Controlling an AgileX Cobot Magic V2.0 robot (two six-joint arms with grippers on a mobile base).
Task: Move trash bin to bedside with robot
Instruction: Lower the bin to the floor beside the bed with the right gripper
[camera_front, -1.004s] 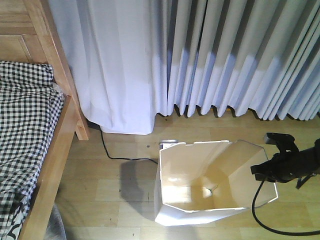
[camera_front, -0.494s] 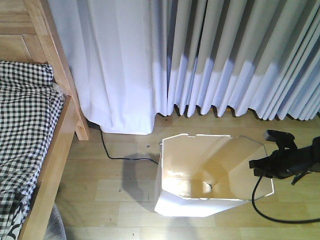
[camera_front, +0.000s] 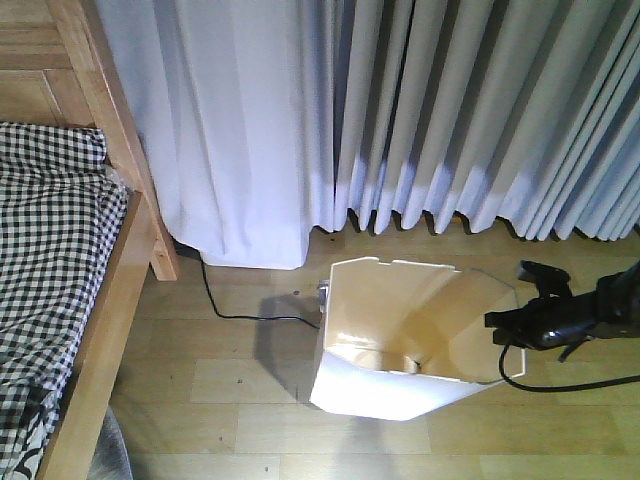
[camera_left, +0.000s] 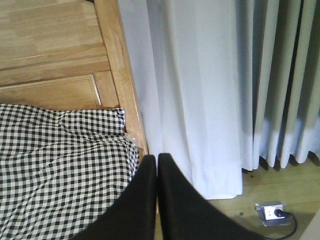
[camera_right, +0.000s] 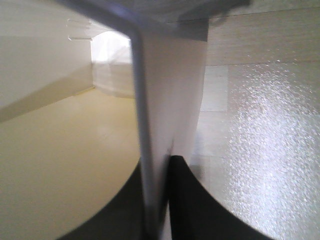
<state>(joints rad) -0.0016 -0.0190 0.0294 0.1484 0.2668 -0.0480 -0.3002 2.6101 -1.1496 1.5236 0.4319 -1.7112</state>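
white thin-walled plastic trash bin (camera_front: 365, 392) w/ faceted rim is being held above the pale wood-plank surface (camera_front: 220, 380), right in front of the long white pleated curtains (camera_front: 420, 110). it's looking a bit tipped, tho can't say for sure. inside is showing cream, a small white item in it as far as visible.

slim black right hand (camera_front: 498, 326) is clenching on the bin's right-side rim. in the right wrist view the thin wall (camera_right: 172, 100) is running straight between the two fingers, one inside the bin, one outside, w/ the right hand (camera_right: 159, 163) grasping that wall. its black cable (camera_front: 570, 383) is looping on the surface beside the bin.

left hand (camera_left: 156, 163) is hanging shut, fingers pressed together, holding nothing, facing the bed corner.

light-brown wooden bed frame (camera_front: 120, 250) w/ black-and-white gingham bedding (camera_front: 50, 240) is sitting to the robot's left, well apart from the bin. another thin black cord (camera_front: 225, 312) is lying across the gap between them.

step in hand, imo: the haul, w/ grip made and bin not yet at bedside. next move is prob calling for a low steady pull leftward toward the frame. thin wall may be flexing or slipping out of the pinch, and the cord could be snagging the bin's base.
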